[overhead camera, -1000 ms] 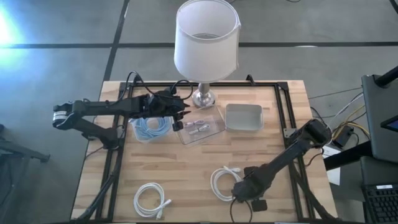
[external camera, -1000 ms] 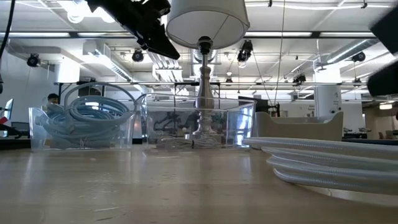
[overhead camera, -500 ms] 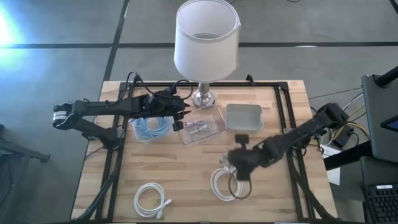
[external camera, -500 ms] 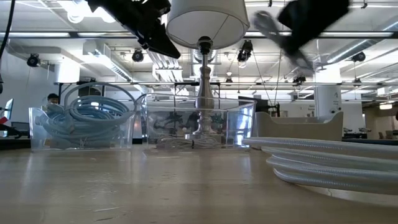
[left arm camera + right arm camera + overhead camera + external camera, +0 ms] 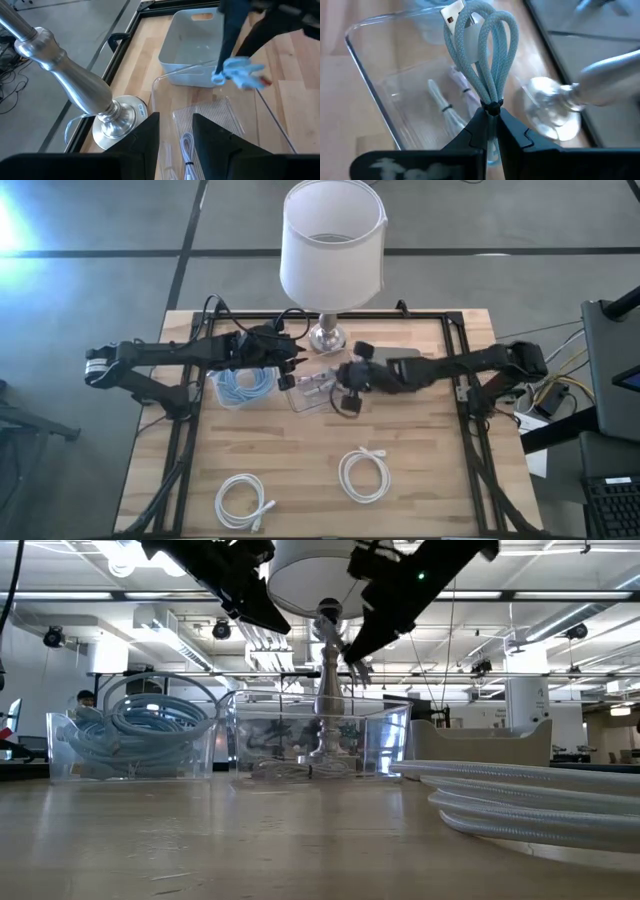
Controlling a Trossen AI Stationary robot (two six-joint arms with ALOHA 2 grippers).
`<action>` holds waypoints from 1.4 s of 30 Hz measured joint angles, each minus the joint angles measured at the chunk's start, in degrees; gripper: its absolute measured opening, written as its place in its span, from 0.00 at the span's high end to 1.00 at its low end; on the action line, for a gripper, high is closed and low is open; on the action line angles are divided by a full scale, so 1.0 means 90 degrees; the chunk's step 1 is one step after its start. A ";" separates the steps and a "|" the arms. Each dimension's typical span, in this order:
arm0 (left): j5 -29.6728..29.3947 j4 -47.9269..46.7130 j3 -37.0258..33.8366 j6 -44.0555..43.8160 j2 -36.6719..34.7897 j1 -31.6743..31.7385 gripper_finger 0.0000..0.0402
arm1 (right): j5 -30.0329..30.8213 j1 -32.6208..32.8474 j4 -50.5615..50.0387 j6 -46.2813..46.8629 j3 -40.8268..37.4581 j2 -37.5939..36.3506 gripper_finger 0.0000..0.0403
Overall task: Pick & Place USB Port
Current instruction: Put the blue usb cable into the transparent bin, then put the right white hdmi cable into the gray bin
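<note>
Since half a second ago the right arm has swung from above the white cable coil near the table's front edge across to the middle, and the right gripper (image 5: 345,388) now hangs over the right-hand end of the clear rectangular plastic tray (image 5: 318,389).

By size, the light wooden table (image 5: 300,460) with its black frame comes first, then the tall lamp with a white drum shade (image 5: 332,242) and a polished metal stem and base (image 5: 327,335), standing at the back edge. Just to the right of the clear tray lies the grey open plastic bin (image 5: 196,42). To the tray's left is a second clear plastic box (image 5: 130,745) holding a coiled pale blue cable (image 5: 242,385). Two white cable coils lie well apart on the front half of the table, one at the middle right (image 5: 364,475) and one at the front left (image 5: 244,500).

The right gripper's fingers (image 5: 479,131) are pinched tight on the waist of a small bundled pale blue USB cable (image 5: 481,47), whose loops and silver plug stand up above the fingertips, held in the air over the clear tray. Inside that tray lie a few small white tied cables (image 5: 444,102).

The left gripper (image 5: 290,370) hovers at the tray's left end, beside the lamp base, its fingers (image 5: 147,137) parted a little and holding nothing.
</note>
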 joint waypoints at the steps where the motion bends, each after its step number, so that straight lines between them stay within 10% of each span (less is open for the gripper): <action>1: 0.0000 -0.0002 0.0000 -0.0002 0.0000 0.0002 0.70 | -0.0313 -0.0148 -0.0011 -0.0036 0.0044 0.0089 0.95; 12: 0.0000 -0.0021 -0.0189 -0.0014 0.0002 0.0000 0.70 | -0.2214 -0.0922 -0.1283 -0.0294 0.0820 0.1337 0.95; 28: 0.0002 0.0028 -0.0435 -0.0252 0.0002 0.0000 0.70 | -0.2352 -0.1093 -0.3170 -0.0934 0.2446 0.2794 0.83; 42: -0.0002 0.0030 -0.0440 -0.0327 0.0002 0.0000 0.70 | -0.2336 -0.0933 -0.3272 -0.0744 0.2544 0.2243 0.69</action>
